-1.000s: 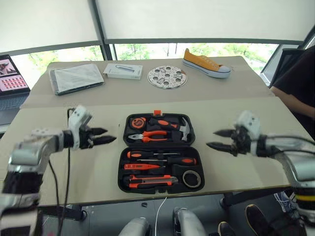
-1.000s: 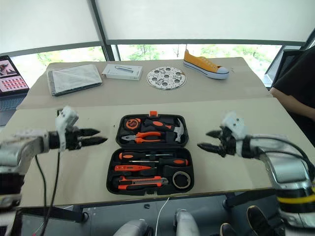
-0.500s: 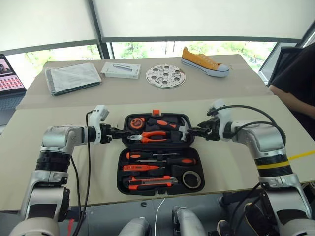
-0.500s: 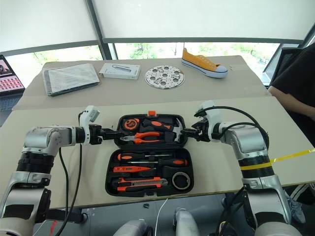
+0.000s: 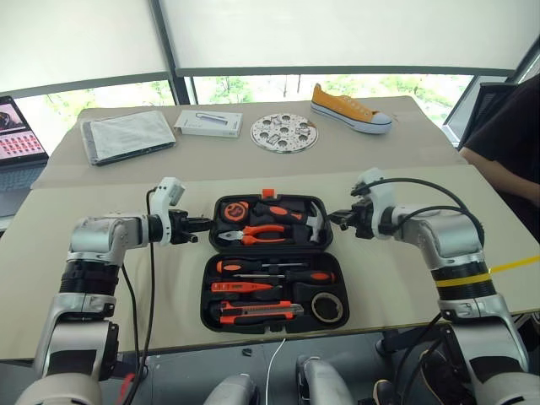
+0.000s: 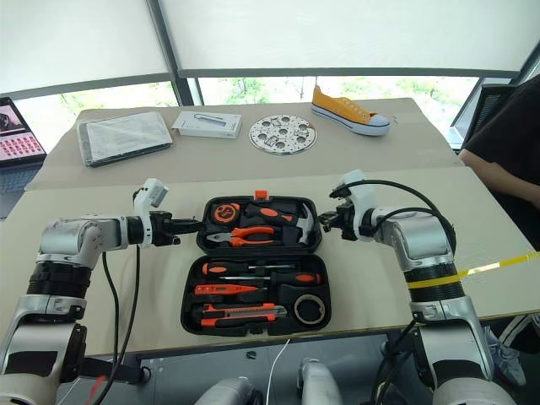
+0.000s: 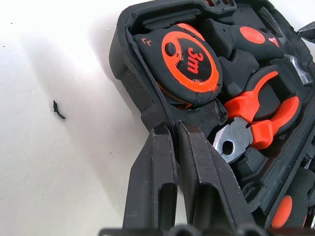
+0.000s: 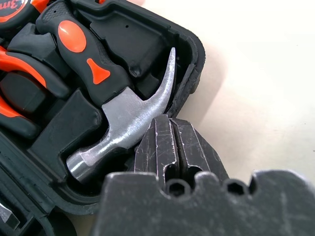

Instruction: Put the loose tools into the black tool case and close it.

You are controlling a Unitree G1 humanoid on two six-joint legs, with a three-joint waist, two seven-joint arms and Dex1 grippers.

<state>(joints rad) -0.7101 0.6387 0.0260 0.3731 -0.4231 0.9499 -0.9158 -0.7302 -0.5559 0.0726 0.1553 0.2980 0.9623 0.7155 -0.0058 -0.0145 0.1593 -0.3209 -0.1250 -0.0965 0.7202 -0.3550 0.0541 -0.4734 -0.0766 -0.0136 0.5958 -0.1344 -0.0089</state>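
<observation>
The black tool case [image 5: 207,291] lies open flat on the table, orange latch [image 5: 269,193] at its far edge. In its near half lie two black-and-orange screwdrivers [image 5: 272,266], a red tester screwdriver [image 5: 245,287], a utility knife [image 5: 257,312] and a black tape roll [image 5: 327,308]. The far half holds a tape measure [image 7: 189,59], pliers [image 5: 257,234] and a hammer [image 8: 118,113]. My left gripper [image 5: 207,224] is shut, its tips against the far half's left rim. Across from it, my right gripper [image 5: 332,220] is shut at the right rim, beside the hammer's claw.
On the far table lie a grey flat slab [image 5: 126,133], a white box [image 5: 208,122], a perforated round disc [image 5: 284,132] and a yellow shoe [image 5: 352,107]. A laptop [image 5: 17,126] stands at far left. A person in black [image 5: 506,126] sits at right.
Both grippers came in from the sides of the table to the rims of the case's far half, and their fingers went from wide open to shut.
</observation>
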